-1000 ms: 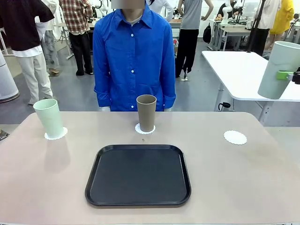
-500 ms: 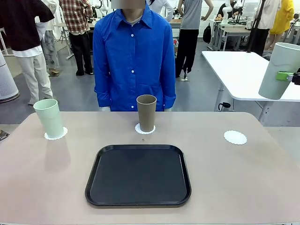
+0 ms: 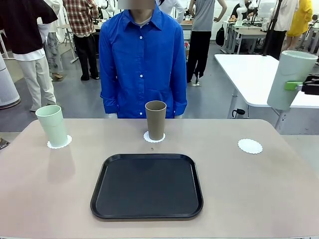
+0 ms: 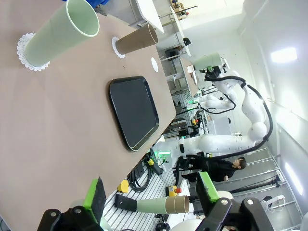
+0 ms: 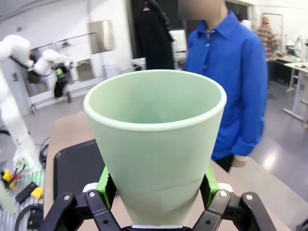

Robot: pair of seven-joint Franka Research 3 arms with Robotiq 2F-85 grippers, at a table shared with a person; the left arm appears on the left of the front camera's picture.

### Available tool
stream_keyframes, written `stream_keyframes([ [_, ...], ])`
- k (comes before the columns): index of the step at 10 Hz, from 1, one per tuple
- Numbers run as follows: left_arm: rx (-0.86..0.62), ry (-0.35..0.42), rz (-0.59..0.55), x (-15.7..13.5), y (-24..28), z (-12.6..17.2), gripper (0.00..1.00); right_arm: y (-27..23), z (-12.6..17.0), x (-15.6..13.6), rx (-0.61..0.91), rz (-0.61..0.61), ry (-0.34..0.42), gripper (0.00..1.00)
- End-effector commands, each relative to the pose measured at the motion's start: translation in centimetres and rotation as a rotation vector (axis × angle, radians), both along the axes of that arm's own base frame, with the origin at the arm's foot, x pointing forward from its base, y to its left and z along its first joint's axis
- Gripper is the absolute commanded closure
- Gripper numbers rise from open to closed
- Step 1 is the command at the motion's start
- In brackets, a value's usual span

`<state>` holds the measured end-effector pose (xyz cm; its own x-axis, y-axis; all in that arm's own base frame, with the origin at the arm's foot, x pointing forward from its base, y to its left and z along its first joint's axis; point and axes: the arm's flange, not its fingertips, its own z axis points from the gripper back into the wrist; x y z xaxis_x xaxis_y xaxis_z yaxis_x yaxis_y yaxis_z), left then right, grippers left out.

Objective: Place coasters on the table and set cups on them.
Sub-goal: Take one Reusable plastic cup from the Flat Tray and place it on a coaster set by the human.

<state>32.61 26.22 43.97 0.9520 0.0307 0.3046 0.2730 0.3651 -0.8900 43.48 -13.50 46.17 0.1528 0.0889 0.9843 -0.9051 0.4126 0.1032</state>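
Observation:
Above the right end of the table (image 3: 249, 194), my right gripper (image 3: 294, 85) is shut on a pale mint cup (image 3: 289, 79), which tilts in the air, up and to the right of the bare coaster (image 3: 249, 146). In the right wrist view the same cup (image 5: 156, 139) sits between the green pads (image 5: 102, 185) of that gripper (image 5: 156, 190). A second mint cup (image 3: 52, 125) stands on a coaster (image 3: 59, 143) at far left. The brown cup (image 3: 155, 119) stands on the middle coaster (image 3: 154, 138). My left gripper (image 4: 150, 192) is open and holds nothing, off the table's left end.
A black tray (image 3: 147, 185) lies bare at the table's middle front. A person in a blue shirt (image 3: 142, 59) stands at the far edge behind the brown cup. A white table (image 3: 254, 74) stands behind on the right.
My right gripper has carried the mint cup a little to the left and down, toward the table. The other cups, coasters and tray have stayed put.

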Motion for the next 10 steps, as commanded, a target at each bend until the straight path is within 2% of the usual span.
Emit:
stream_keyframes([
  [1, -0.003, -0.001, 0.015, -0.1, -0.1, 0.2, 0.0, -2.3, -2.6, 4.2, -0.021, 0.122, 0.006, 0.15],
  [3, -0.003, -0.001, 0.015, -0.1, -0.1, 0.2, 0.0, -4.1, -5.2, 6.6, -0.049, 0.113, 0.028, 0.15],
  [5, -0.003, -0.001, 0.015, -0.1, -0.1, 0.2, 0.0, -5.8, -7.0, 7.5, -0.085, 0.073, 0.064, 0.15],
  [7, -0.003, -0.001, 0.015, -0.1, -0.1, 0.2, 0.0, -5.9, -7.8, 7.8, -0.082, 0.024, 0.073, 0.15],
  [10, -0.003, -0.001, 0.015, -0.1, -0.1, 0.2, 0.0, -6.0, -7.9, 7.6, -0.064, 0.061, 0.066, 0.15],
])
